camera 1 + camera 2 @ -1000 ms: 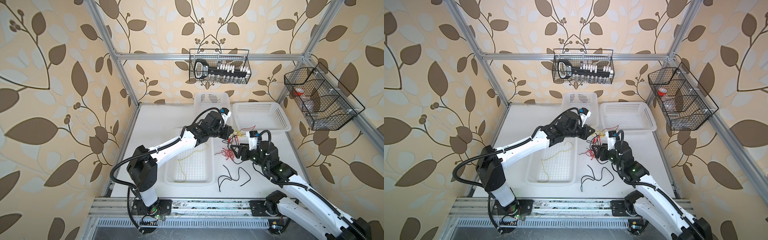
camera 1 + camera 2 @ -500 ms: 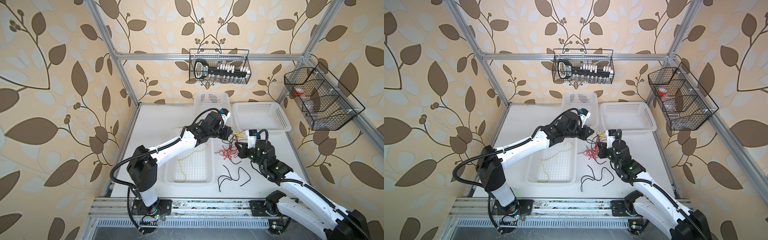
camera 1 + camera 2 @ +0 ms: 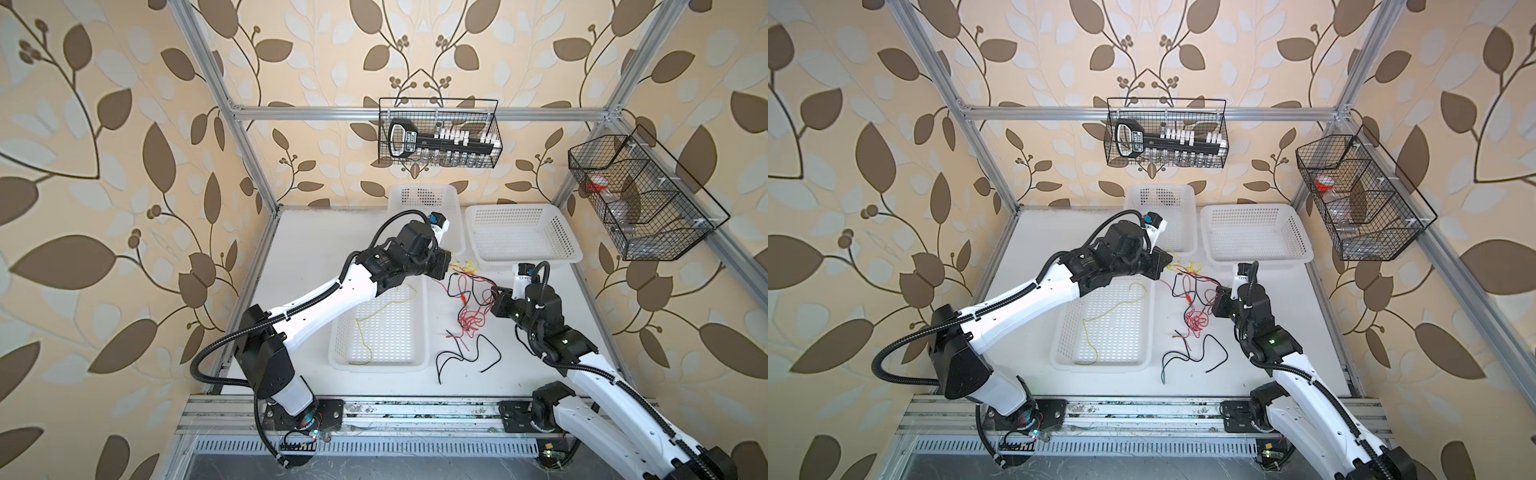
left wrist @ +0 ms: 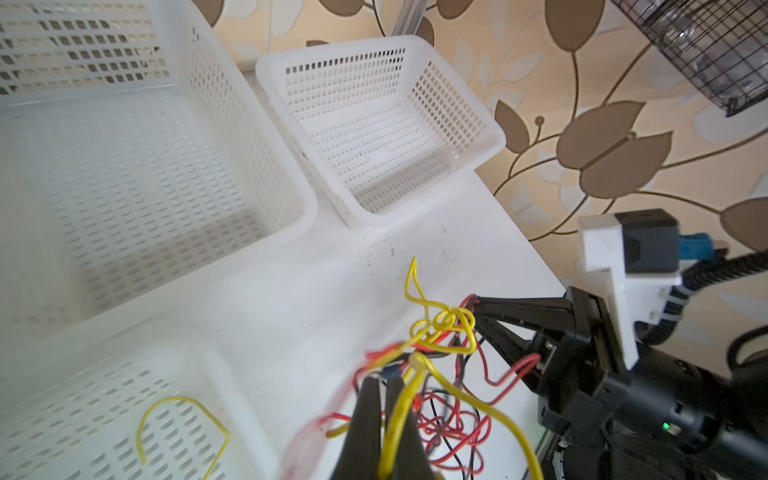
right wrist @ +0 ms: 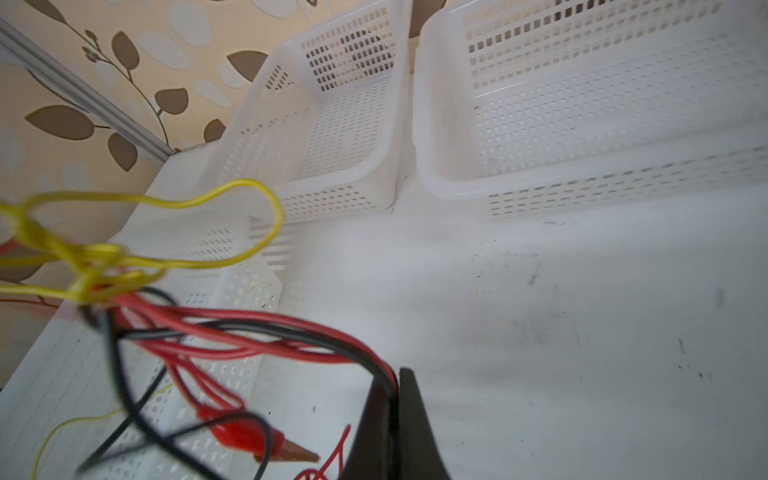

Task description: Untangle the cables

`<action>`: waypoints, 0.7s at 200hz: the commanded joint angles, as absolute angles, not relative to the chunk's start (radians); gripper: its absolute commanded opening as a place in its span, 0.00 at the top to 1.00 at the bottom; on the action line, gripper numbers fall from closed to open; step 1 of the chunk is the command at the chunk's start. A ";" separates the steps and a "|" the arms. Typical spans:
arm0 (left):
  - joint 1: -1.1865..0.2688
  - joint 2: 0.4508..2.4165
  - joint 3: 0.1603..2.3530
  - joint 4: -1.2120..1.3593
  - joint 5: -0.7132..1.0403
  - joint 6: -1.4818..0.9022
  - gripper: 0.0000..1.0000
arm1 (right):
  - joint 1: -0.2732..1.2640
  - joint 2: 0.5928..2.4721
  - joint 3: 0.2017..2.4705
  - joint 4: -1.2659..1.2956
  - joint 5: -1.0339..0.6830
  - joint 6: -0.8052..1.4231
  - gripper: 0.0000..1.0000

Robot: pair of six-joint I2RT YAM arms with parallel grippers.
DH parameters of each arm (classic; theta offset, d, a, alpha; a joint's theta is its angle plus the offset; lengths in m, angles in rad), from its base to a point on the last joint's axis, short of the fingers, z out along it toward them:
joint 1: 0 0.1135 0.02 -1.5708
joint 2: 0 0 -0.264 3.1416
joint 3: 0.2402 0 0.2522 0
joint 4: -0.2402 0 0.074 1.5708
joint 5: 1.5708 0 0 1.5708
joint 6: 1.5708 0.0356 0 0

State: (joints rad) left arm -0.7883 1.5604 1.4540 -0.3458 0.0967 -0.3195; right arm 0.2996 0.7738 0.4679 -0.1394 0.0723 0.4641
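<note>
- A yellow cable [image 4: 400, 409] is clamped in the left gripper [image 4: 388, 384]; red and black cables [image 5: 291, 337] are pinched in the right gripper [image 5: 395, 386].
- The knot [image 4: 446, 322] is strung between both claws, nearer the left.

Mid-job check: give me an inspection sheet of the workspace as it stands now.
Surface: white table, scuffed.
Job's things: yellow, red and black tangle, partly lifted; one yellow cable in the front tray; black cables loose on the table.
Clutter: two white baskets at the back.
Grippers: left gripper shut on the tangle's yellow strand; right gripper shut on its red and black strands.
Cables: black hoses along both arms.
Surroundings: two wire baskets on the frame; leaf wallpaper.
</note>
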 commanded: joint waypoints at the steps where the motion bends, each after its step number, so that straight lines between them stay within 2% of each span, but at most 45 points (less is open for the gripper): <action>1: -0.710 1.416 1.445 -0.387 -0.026 -0.285 1.00 | 0.252 0.769 0.434 -0.297 0.244 0.497 1.00; 67: -0.622 1.316 1.410 -0.439 -0.085 -0.258 1.00 | 0.229 0.807 0.443 -0.329 0.348 0.552 1.00; 99: -0.603 1.290 1.428 -0.482 -0.157 -0.226 1.00 | 0.193 0.828 0.440 -0.331 0.349 0.573 1.00; 140: -0.591 1.264 1.424 -0.480 -0.159 -0.218 1.00 | 0.171 0.859 0.440 -0.336 0.345 0.587 1.00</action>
